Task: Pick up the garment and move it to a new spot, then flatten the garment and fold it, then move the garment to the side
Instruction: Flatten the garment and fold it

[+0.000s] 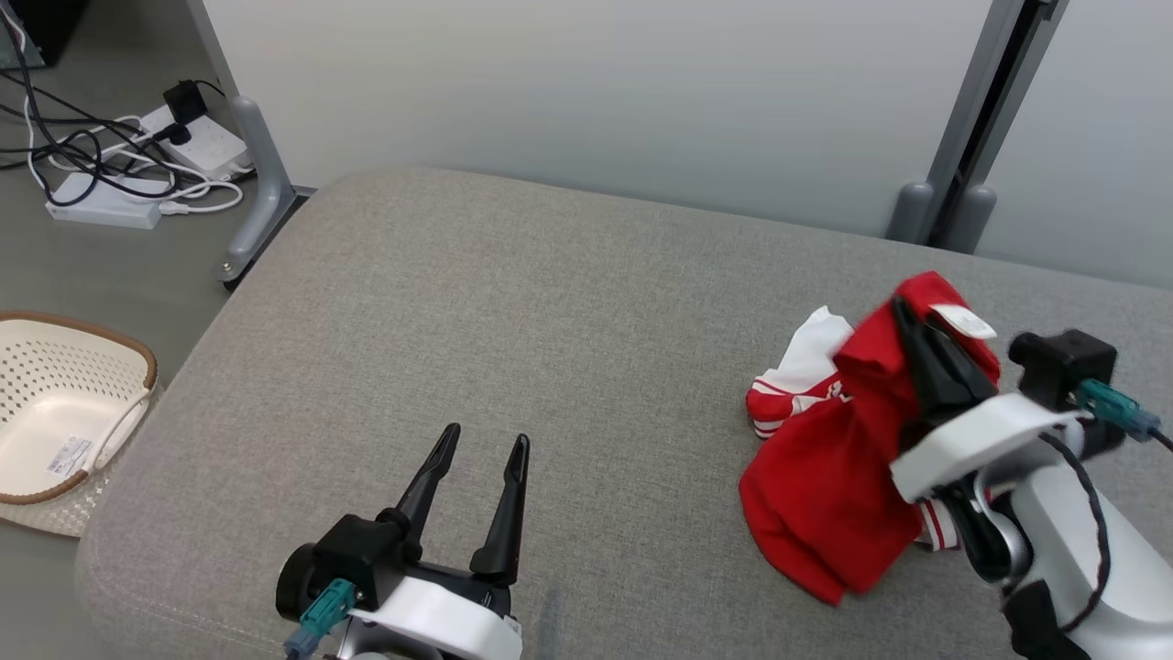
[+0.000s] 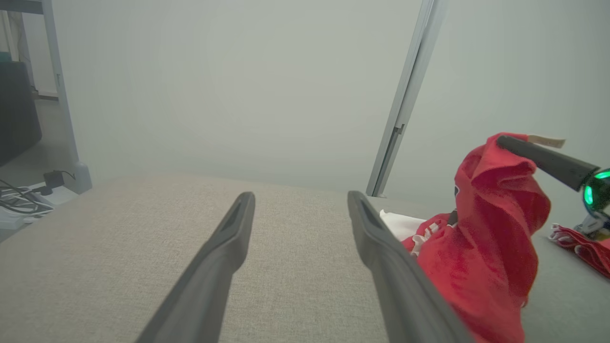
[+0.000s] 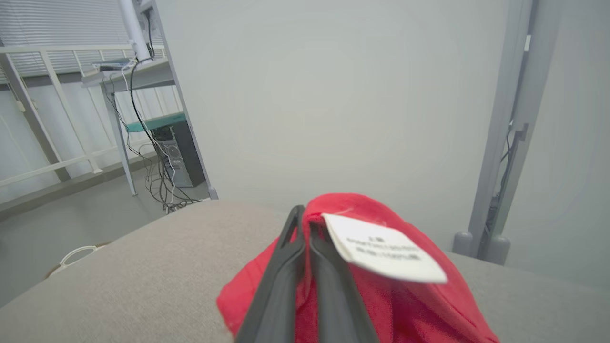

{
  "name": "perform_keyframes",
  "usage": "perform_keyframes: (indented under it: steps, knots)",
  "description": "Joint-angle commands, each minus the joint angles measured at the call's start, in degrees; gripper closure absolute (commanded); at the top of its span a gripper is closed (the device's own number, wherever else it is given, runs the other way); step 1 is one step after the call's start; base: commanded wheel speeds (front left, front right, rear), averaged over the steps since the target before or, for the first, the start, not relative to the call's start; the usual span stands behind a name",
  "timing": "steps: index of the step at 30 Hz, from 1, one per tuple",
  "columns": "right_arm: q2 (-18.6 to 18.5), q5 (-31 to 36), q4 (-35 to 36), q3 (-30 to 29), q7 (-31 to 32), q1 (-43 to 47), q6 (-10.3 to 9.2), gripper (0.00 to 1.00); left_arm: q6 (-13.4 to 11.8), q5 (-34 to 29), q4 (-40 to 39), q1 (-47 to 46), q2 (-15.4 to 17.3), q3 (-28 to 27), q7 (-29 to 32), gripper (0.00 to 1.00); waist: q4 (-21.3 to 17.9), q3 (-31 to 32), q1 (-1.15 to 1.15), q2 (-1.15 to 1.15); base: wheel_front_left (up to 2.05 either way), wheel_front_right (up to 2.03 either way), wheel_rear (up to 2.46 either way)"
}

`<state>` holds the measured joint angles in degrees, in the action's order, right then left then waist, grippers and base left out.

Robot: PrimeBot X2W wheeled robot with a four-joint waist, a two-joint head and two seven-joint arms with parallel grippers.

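At right side of grey cushion (image 1: 513,302): red garment (image 1: 825,467) w/ white trim, bunched, top peak held up, white part lying on cushion. Pinched at that peak by right gripper (image 1: 903,312), fingers together on the cloth, just beside a white label (image 1: 962,321); label print too blurred to read. Part of garment hidden behind right arm. Apart and holding nothing, over front of cushion, well apart from garment: left gripper (image 1: 487,435). On floor at left, white basket (image 1: 137,357), cut off by frame edge. Red scrap (image 2: 581,245) at edge of left wrist view; can't tell if same garment.
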<state>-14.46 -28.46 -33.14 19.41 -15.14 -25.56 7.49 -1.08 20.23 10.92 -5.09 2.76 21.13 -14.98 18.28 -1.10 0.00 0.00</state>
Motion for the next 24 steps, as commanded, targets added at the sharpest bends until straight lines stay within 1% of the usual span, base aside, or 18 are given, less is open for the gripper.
perform_keyframes:
  steps: [1,2,4,7,10,13,17,20,24]
  knots:
    - [0.5,-1.5,1.8,2.3,-0.1,-2.2,0.01,1.0,0.2,-0.3,0.3,0.4,0.3,-0.4,-0.2,0.0,0.0,1.4,0.0,0.0,0.0,0.0,0.0]
    - [1.3,-2.9,4.0,6.0,-0.1,-5.2,0.01,1.0,0.5,-0.4,0.4,1.0,0.3,-0.6,-0.2,0.0,0.0,2.3,0.0,0.0,0.0,0.0,0.0]
    - [1.9,-4.0,5.9,10.2,-0.1,-8.7,0.01,1.0,0.5,-0.6,0.5,1.4,0.3,-0.8,-0.2,0.0,0.0,2.9,0.0,0.0,0.0,0.0,0.0]
    - [2.9,-5.6,8.5,14.1,-0.1,-14.8,0.0,1.0,0.6,-0.5,0.5,1.7,0.3,-1.0,-0.2,0.0,-0.1,3.3,0.0,0.0,0.0,0.0,0.0]
    - [3.7,-7.6,10.3,14.8,-0.1,-18.3,0.01,1.0,0.6,-0.4,0.4,2.0,0.3,-1.0,-0.2,0.0,-0.1,3.4,0.0,0.0,0.0,0.0,0.0]
    - [2.7,-9.5,11.9,13.4,-0.1,-22.3,0.0,1.0,0.6,-0.1,0.1,2.1,0.3,-1.2,-0.2,0.0,-0.1,3.2,0.0,0.0,0.0,0.0,0.0]
    - [-1.8,-10.3,9.3,12.2,-0.1,-23.4,0.0,1.0,0.3,0.1,-0.2,2.1,0.3,-1.3,-0.2,0.0,0.0,2.8,0.0,0.0,0.0,0.0,0.0]
    - [-6.8,-12.3,4.4,12.6,-0.1,-21.2,0.0,1.0,0.0,0.4,-0.6,1.8,0.3,-1.1,-0.2,0.0,-0.1,2.2,0.0,0.0,0.0,0.0,0.0]
    - [-14.4,-15.7,-2.5,13.6,0.0,-17.9,0.0,1.0,-0.5,0.7,-1.0,1.4,0.3,-1.0,-0.2,0.0,-0.4,1.4,0.0,0.0,0.0,0.0,0.0]
